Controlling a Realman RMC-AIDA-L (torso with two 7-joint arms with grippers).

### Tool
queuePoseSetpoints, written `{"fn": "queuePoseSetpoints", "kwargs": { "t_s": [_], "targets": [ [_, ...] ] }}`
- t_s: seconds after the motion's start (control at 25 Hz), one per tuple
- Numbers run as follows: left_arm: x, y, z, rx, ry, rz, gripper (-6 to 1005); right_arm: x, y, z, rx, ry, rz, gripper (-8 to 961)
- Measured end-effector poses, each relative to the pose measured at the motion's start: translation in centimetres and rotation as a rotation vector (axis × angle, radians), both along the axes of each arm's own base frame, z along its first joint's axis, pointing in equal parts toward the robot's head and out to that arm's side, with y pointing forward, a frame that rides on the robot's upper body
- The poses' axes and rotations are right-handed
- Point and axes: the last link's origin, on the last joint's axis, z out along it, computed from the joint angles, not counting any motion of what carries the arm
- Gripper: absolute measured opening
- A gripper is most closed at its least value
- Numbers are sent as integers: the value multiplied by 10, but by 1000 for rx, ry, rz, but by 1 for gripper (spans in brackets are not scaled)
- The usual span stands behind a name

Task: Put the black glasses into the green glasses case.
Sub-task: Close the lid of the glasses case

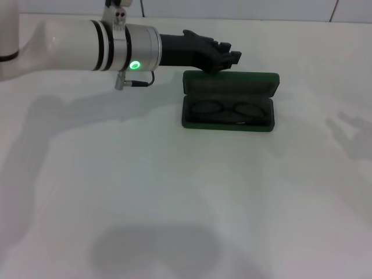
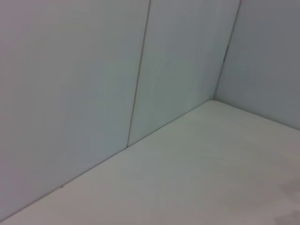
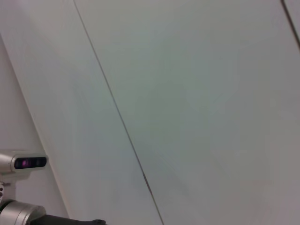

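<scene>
The green glasses case (image 1: 229, 100) lies open on the white table right of centre in the head view, its lid (image 1: 231, 82) standing up at the far side. The black glasses (image 1: 228, 108) lie folded inside the case's lower half. My left gripper (image 1: 228, 57) reaches in from the left and hovers just behind the top edge of the raised lid, near its left end. The left wrist view shows only wall and table. My right gripper is out of view.
The white table (image 1: 174, 192) spreads around the case, with a white panelled wall (image 2: 93, 84) behind it. My left arm's white forearm (image 1: 87, 43) crosses the far left of the table. A camera module (image 3: 23, 162) shows in the right wrist view.
</scene>
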Motion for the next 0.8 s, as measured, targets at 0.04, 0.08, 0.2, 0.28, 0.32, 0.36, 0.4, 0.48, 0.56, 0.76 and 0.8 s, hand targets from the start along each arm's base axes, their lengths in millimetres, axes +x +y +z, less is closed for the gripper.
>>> {"fn": "queuePoseSetpoints", "kwargs": {
  "t_s": [0.04, 0.08, 0.2, 0.28, 0.32, 0.36, 0.4, 0.48, 0.56, 0.76, 0.8],
  "targets": [
    [0, -1, -2, 1, 1, 1, 299, -1, 2, -1, -3, -4, 1, 329],
    [-1, -1, -3, 2, 2, 1, 298, -2, 4, -3, -8, -8, 1, 330],
    [0, -3, -8, 1, 7, -2, 295, -4, 9, -6, -17, -11, 1, 331],
    [0, -4, -11, 2, 10, -2, 292, -4, 10, -7, -17, -14, -3, 332],
    [0, -4, -12, 5, 12, 1, 291, -3, 11, -8, -19, -13, -9, 332],
    [-1, -4, -13, 8, 15, 4, 290, -3, 11, -9, -21, -12, -14, 333],
    [-1, -4, -14, 9, 19, 6, 289, -2, 12, -10, -23, -10, -18, 333],
    [-1, -4, -15, 10, 32, 2, 287, -1, 12, -11, -26, -7, -26, 334],
    [-1, -4, -16, 8, 43, 1, 285, 0, 13, -12, -25, -8, -34, 335],
    [-2, -5, -19, 0, 50, 5, 280, 1, 14, -12, -23, -10, -41, 337],
    [-2, -5, -19, 0, 50, 5, 279, 1, 14, -12, -22, -11, -43, 337]
  ]
}}
